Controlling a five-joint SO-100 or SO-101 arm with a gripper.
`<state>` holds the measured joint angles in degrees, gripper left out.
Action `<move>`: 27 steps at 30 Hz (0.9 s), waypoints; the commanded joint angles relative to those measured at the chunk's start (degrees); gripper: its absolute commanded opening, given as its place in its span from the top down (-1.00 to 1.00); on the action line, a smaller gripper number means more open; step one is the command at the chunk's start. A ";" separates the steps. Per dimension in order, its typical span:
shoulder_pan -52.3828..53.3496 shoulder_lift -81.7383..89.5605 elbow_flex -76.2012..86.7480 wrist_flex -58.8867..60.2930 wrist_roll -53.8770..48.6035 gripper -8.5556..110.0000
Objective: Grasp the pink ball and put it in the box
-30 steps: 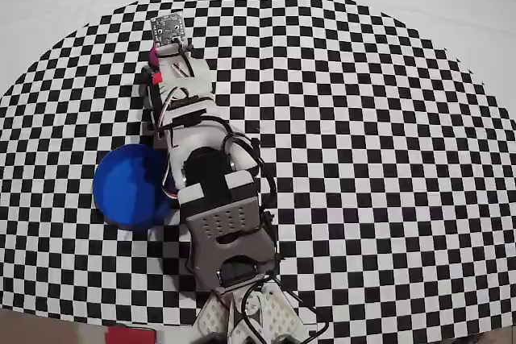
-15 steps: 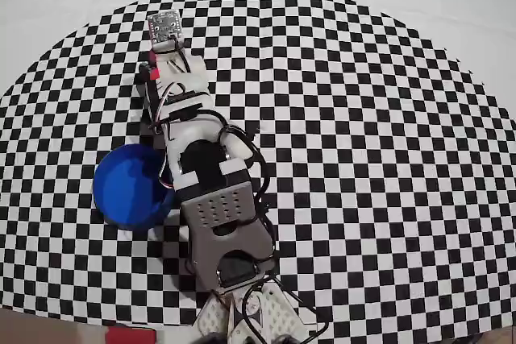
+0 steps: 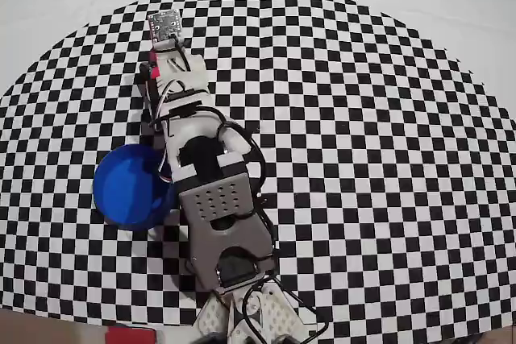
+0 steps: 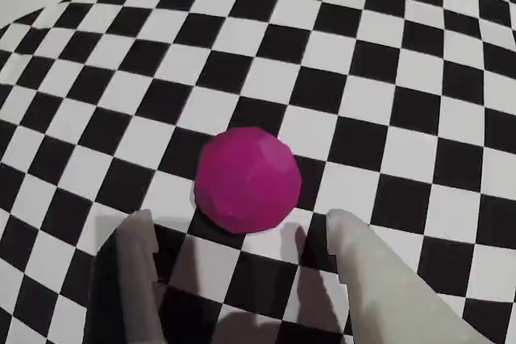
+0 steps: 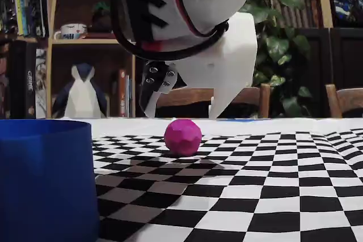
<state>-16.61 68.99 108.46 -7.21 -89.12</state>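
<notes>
The pink ball (image 4: pixel 248 179) rests on the checkered cloth, just ahead of my gripper (image 4: pixel 240 221), which is open. Its two pale fingertips (image 4: pixel 139 235) stand on either side of the ball's near edge and do not touch it. In the fixed view the ball (image 5: pixel 182 137) sits on the cloth, with the gripper (image 5: pixel 181 113) hanging just above it and nearer the camera. The box (image 3: pixel 129 185) is a round blue container left of the arm (image 3: pixel 205 191) in the overhead view, and it fills the near left corner (image 5: pixel 45 179) in the fixed view. The wrist hides nearly all of the ball from overhead.
The black-and-white checkered cloth (image 3: pixel 363 134) covers the table, with plain white cloth (image 3: pixel 72 6) beyond its rounded edge. A red object (image 3: pixel 129 334) lies at the bottom edge near the arm's base. Chairs and bookshelves (image 5: pixel 68 55) stand behind the table.
In the overhead view the wrist has reached a little further up and left over the ball. The box has not moved.
</notes>
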 commanded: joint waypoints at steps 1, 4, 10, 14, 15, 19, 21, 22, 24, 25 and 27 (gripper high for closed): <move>0.88 0.09 -2.90 -0.62 0.35 0.45; 1.05 -0.62 -3.60 -0.62 0.35 0.45; 1.32 -1.85 -4.92 -0.62 0.35 0.45; 1.58 -2.99 -6.15 -0.62 0.35 0.45; 1.67 -3.34 -6.50 -0.62 0.35 0.45; 1.93 -4.39 -7.73 -0.53 0.35 0.45; 1.93 -4.66 -8.00 -0.53 0.35 0.45; 1.93 -4.75 -8.09 -0.53 0.35 0.45; 1.93 -4.75 -8.09 -0.53 0.35 0.45; 1.85 -4.75 -8.09 -0.53 0.35 0.45; 1.67 -4.83 -8.09 -0.53 0.35 0.45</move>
<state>-14.94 63.63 102.48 -7.21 -89.12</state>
